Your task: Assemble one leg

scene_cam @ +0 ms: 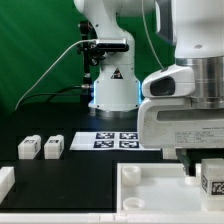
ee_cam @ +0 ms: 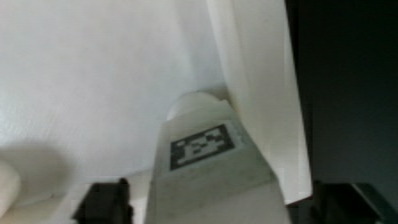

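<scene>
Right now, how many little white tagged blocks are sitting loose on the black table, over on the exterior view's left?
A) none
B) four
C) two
C: two small legs sit side by side on the black table, left of the marker board.

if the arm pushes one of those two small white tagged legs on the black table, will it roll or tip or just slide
Probably slide. The two legs look blocky and flat-sided, resting low on the table, so rolling seems unlikely and tipping doubtful. They appear to be rigid plastic, likely light for their size, so a nudge may skid or twist one. The pair sits close together, so one may bump the other.
</scene>
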Controlling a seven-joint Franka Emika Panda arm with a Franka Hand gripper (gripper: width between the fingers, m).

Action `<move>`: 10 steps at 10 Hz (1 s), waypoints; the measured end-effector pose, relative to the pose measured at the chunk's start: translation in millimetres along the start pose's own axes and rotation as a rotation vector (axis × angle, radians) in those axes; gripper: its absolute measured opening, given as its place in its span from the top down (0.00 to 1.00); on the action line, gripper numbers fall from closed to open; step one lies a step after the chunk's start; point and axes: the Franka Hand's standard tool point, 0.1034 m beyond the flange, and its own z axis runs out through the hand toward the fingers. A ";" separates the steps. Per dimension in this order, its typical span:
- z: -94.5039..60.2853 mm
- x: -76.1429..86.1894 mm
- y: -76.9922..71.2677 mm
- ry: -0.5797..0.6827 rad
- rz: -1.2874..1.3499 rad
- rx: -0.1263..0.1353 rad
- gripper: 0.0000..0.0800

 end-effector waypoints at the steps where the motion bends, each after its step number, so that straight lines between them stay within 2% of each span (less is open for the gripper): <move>1: 0.1 -0.3 -0.2 -0.001 0.106 0.001 0.43; 2: 0.1 0.3 1.3 0.000 0.196 0.000 0.63; 3: 0.2 0.2 1.3 -0.001 0.249 0.000 0.63; 6: 0.0 4.4 1.4 -0.036 0.792 -0.011 0.63; 8: 2.0 2.1 -2.3 -0.066 1.209 0.036 0.63; 10: 1.6 3.2 -2.4 -0.060 1.458 0.053 0.63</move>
